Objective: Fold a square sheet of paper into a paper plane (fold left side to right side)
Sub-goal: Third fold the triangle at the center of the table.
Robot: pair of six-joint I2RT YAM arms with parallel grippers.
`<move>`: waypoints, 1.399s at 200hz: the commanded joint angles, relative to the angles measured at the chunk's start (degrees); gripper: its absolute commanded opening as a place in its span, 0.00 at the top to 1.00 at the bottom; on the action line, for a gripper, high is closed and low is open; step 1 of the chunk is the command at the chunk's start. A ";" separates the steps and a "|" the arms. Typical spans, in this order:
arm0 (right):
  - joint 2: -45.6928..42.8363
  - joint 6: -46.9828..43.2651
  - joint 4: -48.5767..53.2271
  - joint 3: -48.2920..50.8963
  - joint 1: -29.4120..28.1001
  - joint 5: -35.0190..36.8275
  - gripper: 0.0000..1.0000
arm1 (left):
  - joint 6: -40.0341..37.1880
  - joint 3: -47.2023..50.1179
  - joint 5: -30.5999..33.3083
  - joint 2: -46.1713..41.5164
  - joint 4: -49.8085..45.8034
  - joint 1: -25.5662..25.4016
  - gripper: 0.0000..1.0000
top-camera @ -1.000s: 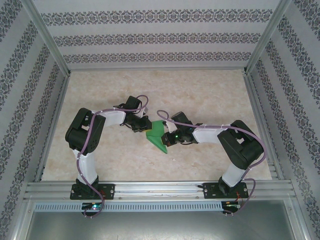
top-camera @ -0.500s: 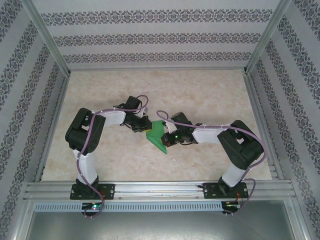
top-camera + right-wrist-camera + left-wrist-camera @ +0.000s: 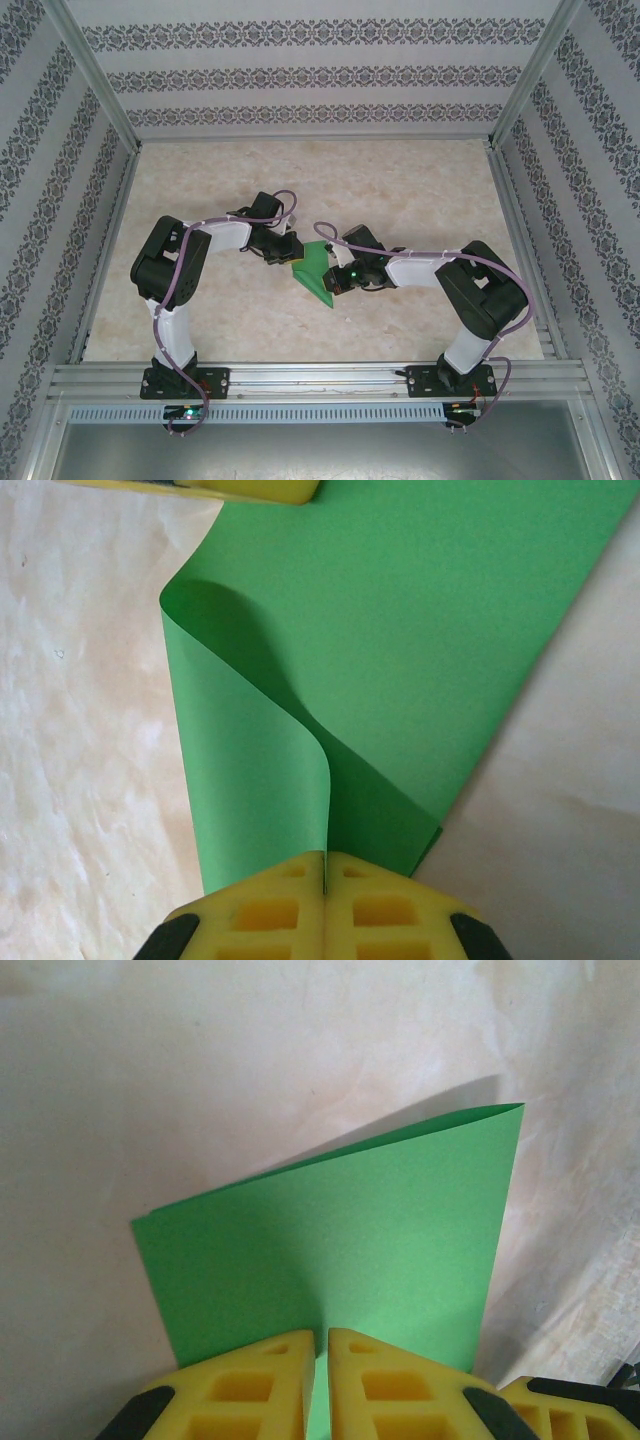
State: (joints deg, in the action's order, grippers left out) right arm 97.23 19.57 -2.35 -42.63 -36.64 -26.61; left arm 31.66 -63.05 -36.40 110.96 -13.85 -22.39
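While both arms reach in toward the middle of the table (image 3: 420,190), the square sheet of paper (image 3: 317,268) sits right between them, about halfway between the near and far edges. From above it looks like a slim green wedge running from far-left down to near-right, so it's already partly folded.

The left gripper (image 3: 291,256) is at the sheet's left edge and the right gripper (image 3: 336,281) is at its right side, so they're pretty much facing each other across it.

In the left wrist view, the yellow fingers (image 3: 250,1385) are nearly together with a thin strip of green in the slit between them, so that one's just resting on the paper. The sheet spreads out beyond them, and its far right corner is lifted a bit, throwing a shadow on the table.

In the right wrist view, the fingers (image 3: 260,910) are pressed tight together on the top layer. It curls up off the layer underneath in a soft loop rather than a sharp crease. The lower layer lies flat.
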 commanded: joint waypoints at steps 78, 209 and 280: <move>0.50 -1.03 0.56 -1.62 -0.63 -0.17 1.00 | -1.07 1.17 4.23 2.05 -4.62 -0.78 0.86; 2.71 -1.12 1.20 -0.90 -0.67 0.62 1.00 | -0.73 1.36 4.06 0.79 -4.18 -0.72 0.81; 3.05 -1.47 2.61 -0.09 -0.71 0.60 1.00 | -0.28 2.56 6.30 -9.04 -1.57 -0.77 0.76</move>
State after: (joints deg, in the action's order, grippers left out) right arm 98.43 19.18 -2.42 -43.40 -36.64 -26.83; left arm 31.70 -62.06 -33.50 107.59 -14.04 -22.81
